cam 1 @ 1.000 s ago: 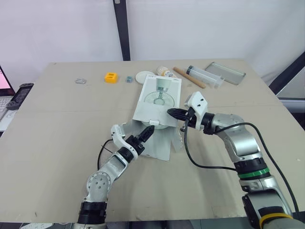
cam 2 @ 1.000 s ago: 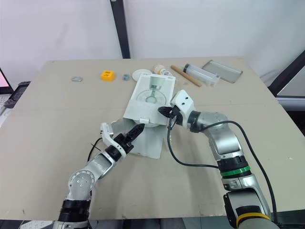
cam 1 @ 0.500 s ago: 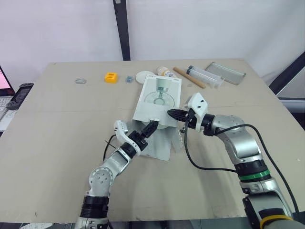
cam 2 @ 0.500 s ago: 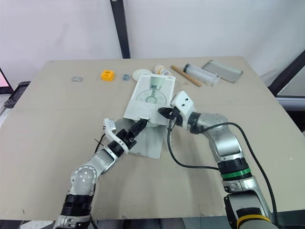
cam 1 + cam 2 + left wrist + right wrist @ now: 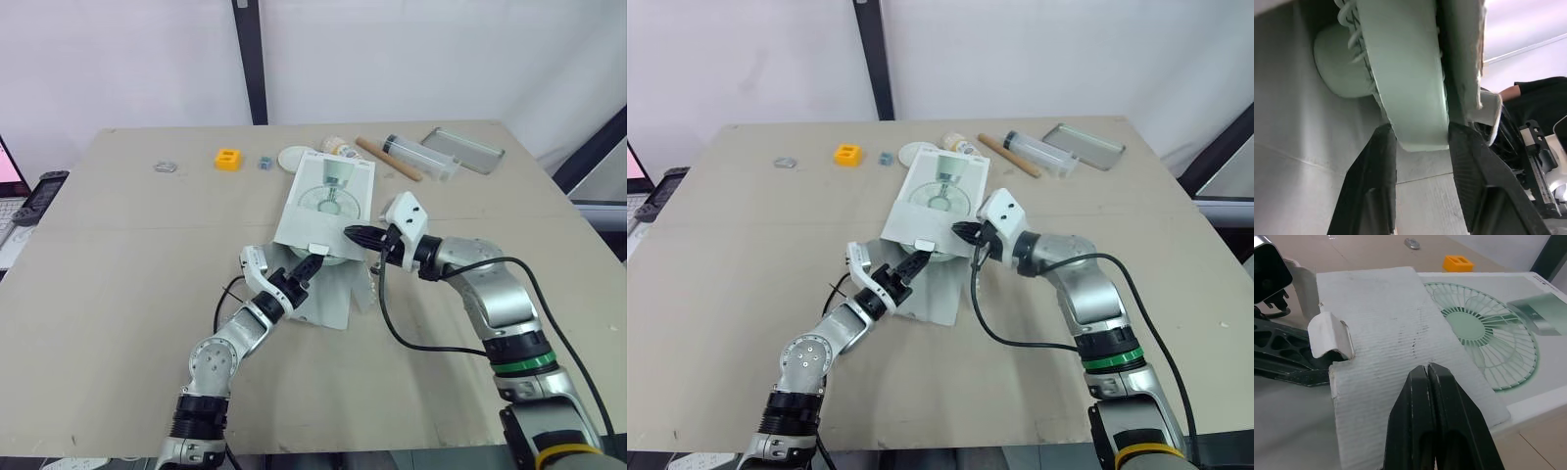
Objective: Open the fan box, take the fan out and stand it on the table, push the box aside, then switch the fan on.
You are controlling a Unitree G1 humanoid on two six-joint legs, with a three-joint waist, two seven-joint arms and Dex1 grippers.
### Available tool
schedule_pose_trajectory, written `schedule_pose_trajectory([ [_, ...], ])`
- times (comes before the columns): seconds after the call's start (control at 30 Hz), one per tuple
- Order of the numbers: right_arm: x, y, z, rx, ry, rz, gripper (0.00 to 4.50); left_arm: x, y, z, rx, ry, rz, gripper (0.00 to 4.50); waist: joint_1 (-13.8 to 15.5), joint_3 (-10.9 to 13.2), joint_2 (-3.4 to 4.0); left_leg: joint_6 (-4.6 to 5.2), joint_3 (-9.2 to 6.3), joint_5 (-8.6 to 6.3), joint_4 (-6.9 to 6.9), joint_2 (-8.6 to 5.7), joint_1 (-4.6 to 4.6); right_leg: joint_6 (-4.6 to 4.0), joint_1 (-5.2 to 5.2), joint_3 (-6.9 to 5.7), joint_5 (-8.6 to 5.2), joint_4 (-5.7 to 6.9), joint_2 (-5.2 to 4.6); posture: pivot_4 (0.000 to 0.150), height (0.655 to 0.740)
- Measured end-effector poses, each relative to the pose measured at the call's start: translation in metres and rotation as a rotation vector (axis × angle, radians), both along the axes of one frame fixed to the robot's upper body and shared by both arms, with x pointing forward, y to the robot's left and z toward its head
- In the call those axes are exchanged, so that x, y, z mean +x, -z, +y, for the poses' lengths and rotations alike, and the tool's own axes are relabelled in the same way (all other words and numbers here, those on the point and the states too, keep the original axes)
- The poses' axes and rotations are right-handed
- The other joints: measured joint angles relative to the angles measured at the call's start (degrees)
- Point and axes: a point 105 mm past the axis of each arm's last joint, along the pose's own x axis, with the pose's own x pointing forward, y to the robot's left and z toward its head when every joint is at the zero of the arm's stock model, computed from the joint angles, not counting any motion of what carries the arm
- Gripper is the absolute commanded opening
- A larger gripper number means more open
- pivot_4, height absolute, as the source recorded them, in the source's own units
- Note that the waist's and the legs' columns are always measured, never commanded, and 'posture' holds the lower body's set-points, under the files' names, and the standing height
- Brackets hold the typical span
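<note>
The white fan box [image 5: 328, 201] lies flat in the middle of the table, its open end and spread flaps [image 5: 328, 294] towards me. Inside it is the pale green fan [image 5: 1410, 73]. My left gripper [image 5: 309, 266] reaches into the opening, and in the left wrist view its two black fingers [image 5: 1376, 166] press against either side of the fan's rim. My right gripper [image 5: 355, 235] is shut, with its fingertips [image 5: 1425, 377] resting on the box's top flap [image 5: 1386, 333] at the open end.
Along the far edge lie a metal ring [image 5: 165, 166], an orange block [image 5: 227, 158], a small blue piece [image 5: 265, 163], a white lid [image 5: 297, 157], a wooden rod [image 5: 388, 159], a clear tube [image 5: 421, 155] and a metal tray [image 5: 462, 149]. A black cable [image 5: 411, 338] trails from my right wrist.
My left gripper has pushed forward into the box opening, and its fingers have closed in on the fan's rim. The right gripper has stayed on the flap.
</note>
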Motion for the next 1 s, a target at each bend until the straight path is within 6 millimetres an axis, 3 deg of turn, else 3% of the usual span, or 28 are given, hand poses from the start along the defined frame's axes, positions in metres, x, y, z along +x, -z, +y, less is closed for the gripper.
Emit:
schedule_pose_trajectory([
  [0.33, 0.000, -0.001, 0.000, 0.001, 0.000, -0.001, 0.00, -0.008, 0.002, 0.004, -0.042, 0.019, 0.010, 1.11, -0.1, 0.0, 0.00, 0.01, 0.01, -0.01, -0.02, 0.02, 0.00, 0.00, -0.03, 0.03, 0.00, 0.00, -0.01, 0.150, 0.7400],
  [0.57, 0.001, 0.000, 0.005, 0.013, -0.006, -0.005, 0.00, -0.040, 0.002, 0.014, -0.117, 0.064, 0.081, 1.11, 0.0, 0.0, -0.01, 0.01, -0.01, -0.01, -0.03, 0.01, -0.01, 0.00, -0.05, 0.07, 0.00, 0.00, -0.05, 0.150, 0.7400],
  [0.77, 0.002, 0.001, 0.010, 0.029, -0.018, -0.011, 0.00, -0.068, 0.004, 0.030, -0.071, 0.096, 0.121, 1.11, -0.1, 0.0, -0.01, 0.01, -0.01, -0.01, -0.04, 0.01, -0.01, 0.00, -0.06, 0.09, 0.00, 0.00, -0.03, 0.150, 0.7400],
  [1.0, 0.003, 0.002, 0.013, 0.039, -0.027, -0.016, 0.00, -0.083, 0.005, 0.038, -0.055, 0.097, 0.155, 1.11, -0.1, 0.0, -0.01, 0.00, -0.01, -0.01, -0.05, 0.02, 0.00, 0.00, -0.06, 0.10, 0.00, 0.00, -0.03, 0.150, 0.7400],
])
